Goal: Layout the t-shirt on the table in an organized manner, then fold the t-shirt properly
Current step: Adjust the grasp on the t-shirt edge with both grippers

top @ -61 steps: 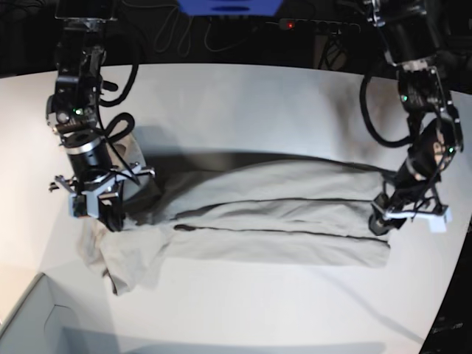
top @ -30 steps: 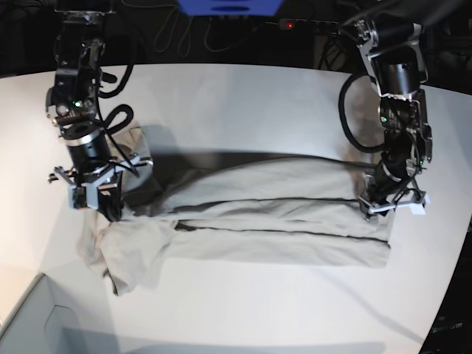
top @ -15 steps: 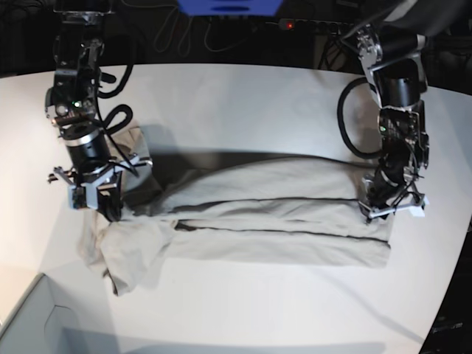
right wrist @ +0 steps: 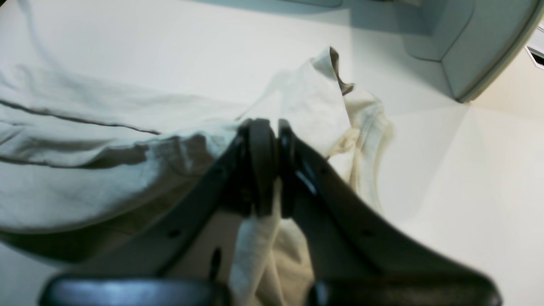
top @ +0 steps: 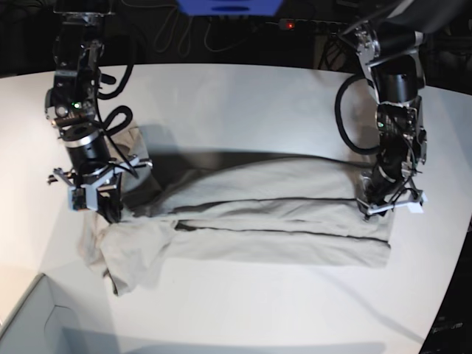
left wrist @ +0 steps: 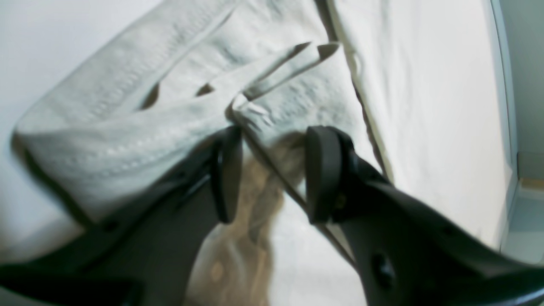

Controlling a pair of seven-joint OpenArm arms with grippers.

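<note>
Two dark grippers work at opposite ends of one garment. The right gripper (right wrist: 270, 170) has its black pads pressed together on a pinch of pale cloth, a fold of it running up between them and hanging below, so it grips the plain light beige-grey short-sleeved t-shirt (top: 273, 221) at its bunched end. In the base view that gripper (top: 103, 200) sits at the picture's left, where a crumpled sleeve spills beside it. The left gripper (left wrist: 270, 174) stands partly open, its two pads apart with a hemmed fold of the shirt's edge between them; one pad touches the cloth, while the other's contact cannot be made out. In the base view it (top: 383, 203) points down at the shirt's other end. The shirt lies stretched lengthwise between both arms, folded into long bands with dark seams showing, on the large smooth white table (top: 243, 103). A pale box corner (top: 29, 324) sits at the near left.
</note>
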